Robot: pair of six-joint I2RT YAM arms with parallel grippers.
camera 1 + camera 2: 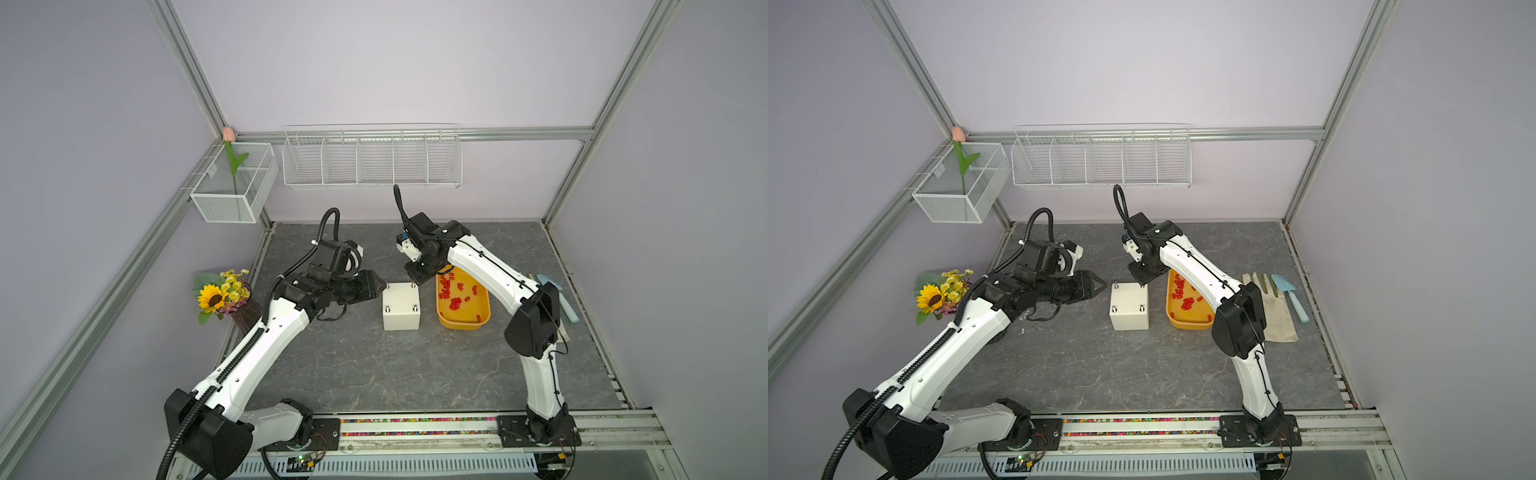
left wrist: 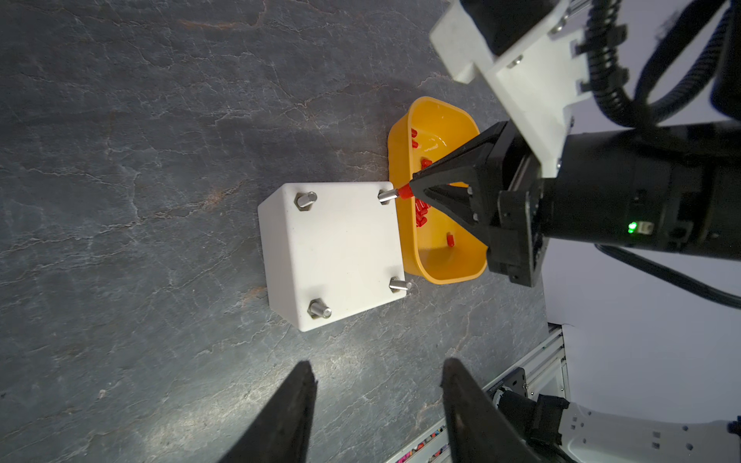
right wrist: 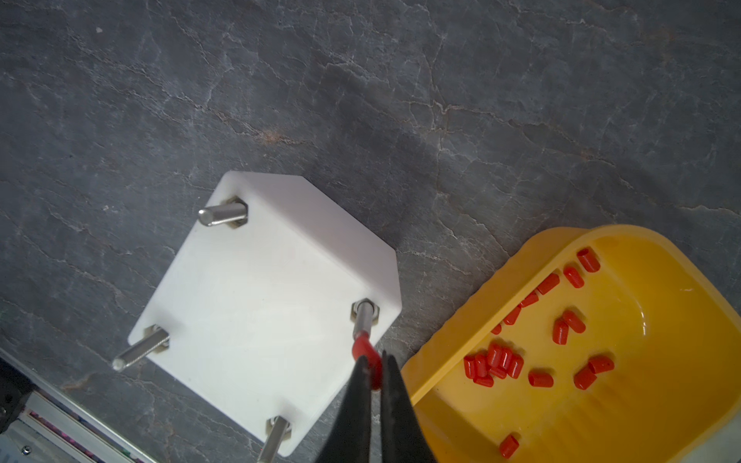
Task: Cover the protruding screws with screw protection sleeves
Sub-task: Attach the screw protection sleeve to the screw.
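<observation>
While the right claw [image 3: 375, 362] is clamped on one red sleeve [image 3: 362, 348], its black fingers [image 3: 357, 401] almost together, the open end of that sleeve meets the tip of a screw [image 3: 363, 320]; whether it sits over the thread cannot be told. This screw rises from a top corner of the white box [image 1: 401, 311], the rear corner on the side of the yellow tray [image 1: 461, 325]. The three bare screws [image 3: 222, 214] stand uncovered, one at each remaining corner.

The box stands on the grey worktop [image 1: 374, 374] between the two arms, with the tray just beside it on the robot's right. Loose sleeves [image 3: 495, 362] lie scattered inside the tray, most of them gathered toward the end nearest the right claw, and one lies alone near the opposite end.

The left claw [image 2: 377, 375] has its jaws apart with nothing between them; the worktop shows through the gap. In both top views it slants down and points at the left side of the box, near it but not touching.

A pale glove [image 1: 1273, 309] and a blue trowel [image 1: 1289, 297] lie on the worktop to the right of the tray. A bunch of sunflowers [image 1: 220, 293] stands at the left edge.
</observation>
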